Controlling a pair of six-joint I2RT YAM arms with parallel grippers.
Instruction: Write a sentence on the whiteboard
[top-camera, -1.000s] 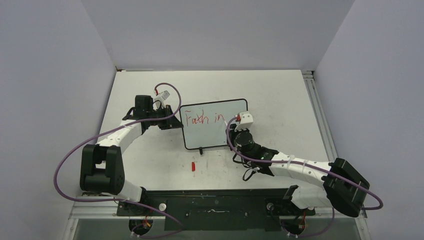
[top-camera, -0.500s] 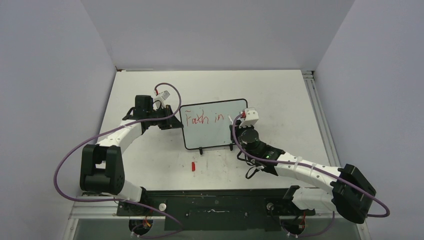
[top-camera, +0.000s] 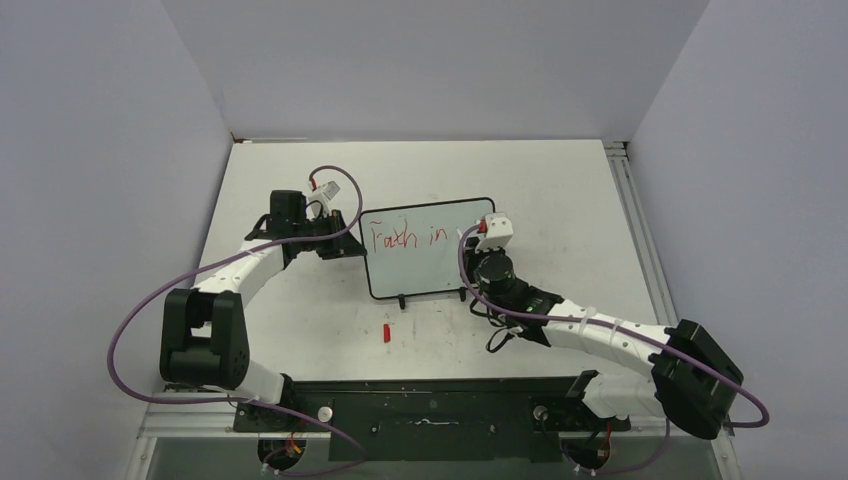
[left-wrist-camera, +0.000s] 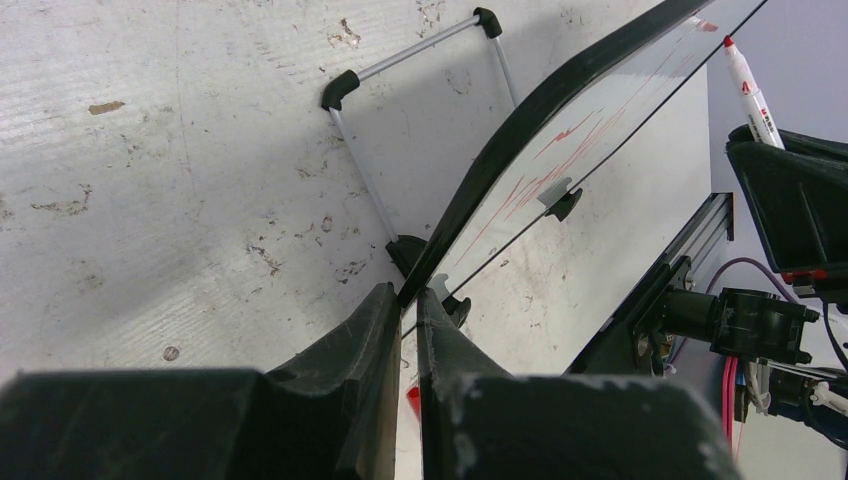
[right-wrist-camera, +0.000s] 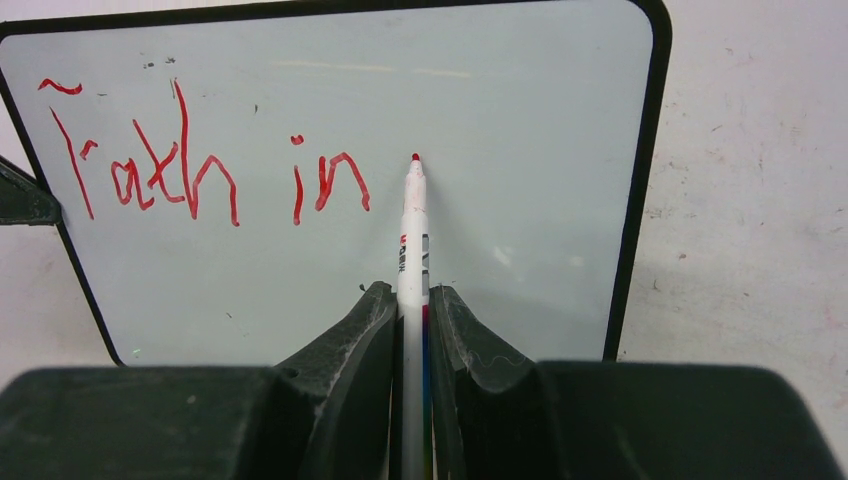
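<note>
The whiteboard (top-camera: 430, 272) stands tilted near the table's middle, black-framed. Red words of the sentence (top-camera: 408, 237) read "Faith in" along its top. My left gripper (top-camera: 352, 246) is shut on the board's left edge; in the left wrist view the frame (left-wrist-camera: 520, 130) runs in between its jaws (left-wrist-camera: 407, 296). My right gripper (top-camera: 472, 243) is shut on a white marker (right-wrist-camera: 412, 240) with a red tip. That tip sits just right of the sentence (right-wrist-camera: 200, 180), at or just off the whiteboard (right-wrist-camera: 520, 100); contact is unclear.
A small red cap (top-camera: 386, 333) lies on the scuffed tabletop in front of the board. The board's wire stand (left-wrist-camera: 365, 180) reaches out behind it. A metal rail (top-camera: 640, 240) runs along the table's right edge. Grey walls close in three sides.
My right gripper has shifted a little to the right with the marker, away from the word "in". The writing looks the same. The left arm has not moved.
</note>
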